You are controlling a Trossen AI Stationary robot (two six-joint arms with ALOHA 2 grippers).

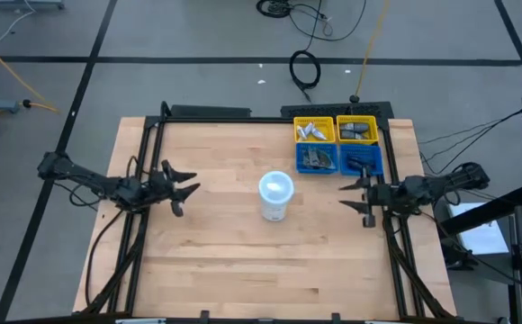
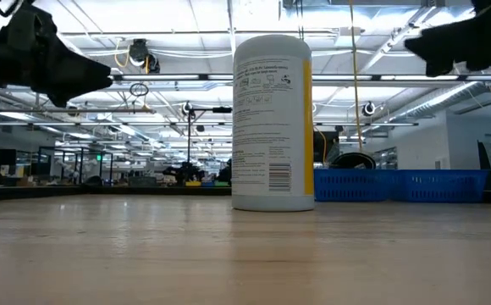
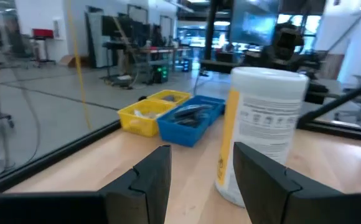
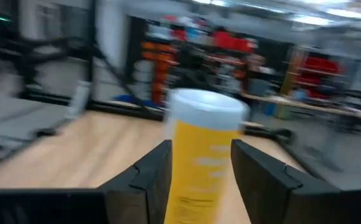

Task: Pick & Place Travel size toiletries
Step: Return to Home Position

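Observation:
The travel size toiletries lie in four small bins at the table's far right: white tubes [image 1: 311,131] in one yellow bin [image 1: 315,121], grey pieces [image 1: 358,131] in the other yellow bin, and dark items [image 1: 316,159] in the blue bins [image 1: 383,162]. My left gripper [image 1: 189,191] hovers over the table's left side, pointing level toward the middle, open and empty [image 3: 202,168]. On the right side, my right gripper [image 1: 344,195] faces it, just near of the blue bins. It is open too, with nothing between its fingers [image 4: 199,165].
A tall white tub with a pale blue lid [image 1: 275,196] stands upright on its base in the table's middle, between the two grippers [image 2: 271,123]. Bare wood lies all along the near half of the table [image 1: 261,270]. A dark frame rail runs along the table's edges [image 1: 144,144].

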